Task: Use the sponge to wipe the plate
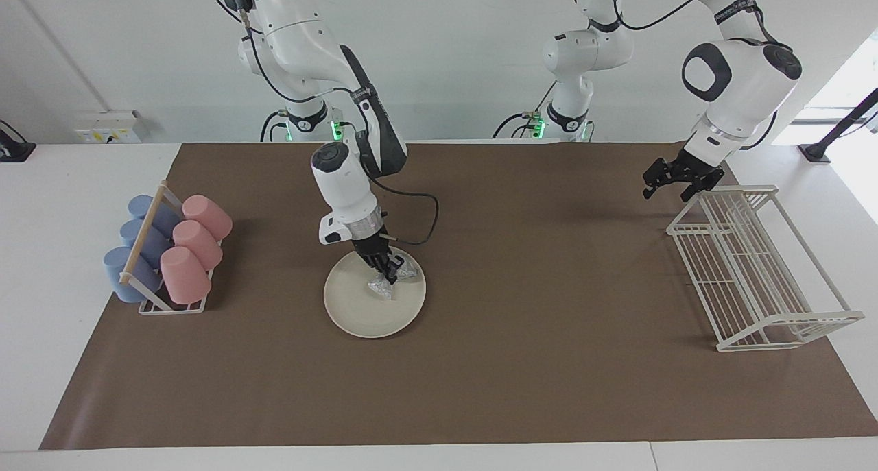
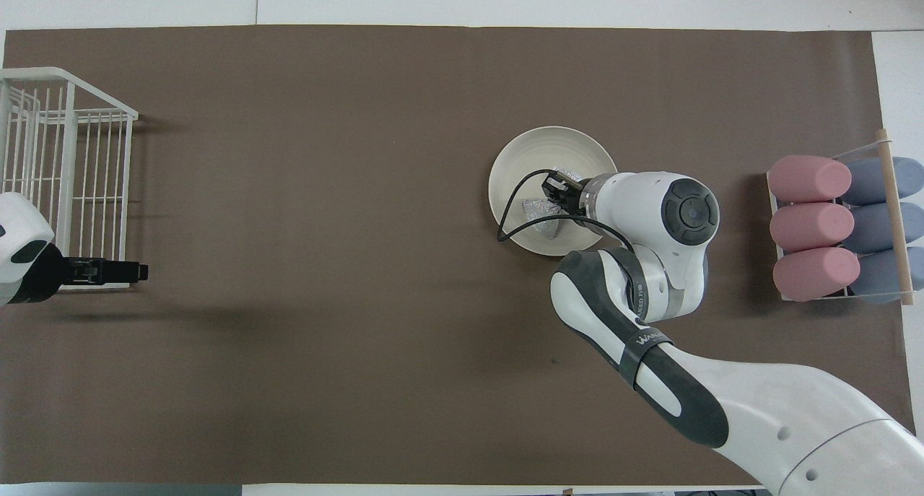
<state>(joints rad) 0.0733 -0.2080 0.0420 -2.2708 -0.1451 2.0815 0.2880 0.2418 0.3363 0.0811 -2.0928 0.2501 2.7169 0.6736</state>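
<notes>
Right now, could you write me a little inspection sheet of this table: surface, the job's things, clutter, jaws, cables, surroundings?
Surface: brown mat over a white table.
Job's things: cream plate on the mat; silvery sponge resting on it.
Clutter: cup rack with pink cups and blue cups at the right arm's end; white wire rack at the left arm's end.
Grippers: right gripper over the plate, jaws shut on the sponge; left gripper waits by the wire rack, jaws open.
Cables: black cable looping beside the right wrist.
Surroundings: white wall.
</notes>
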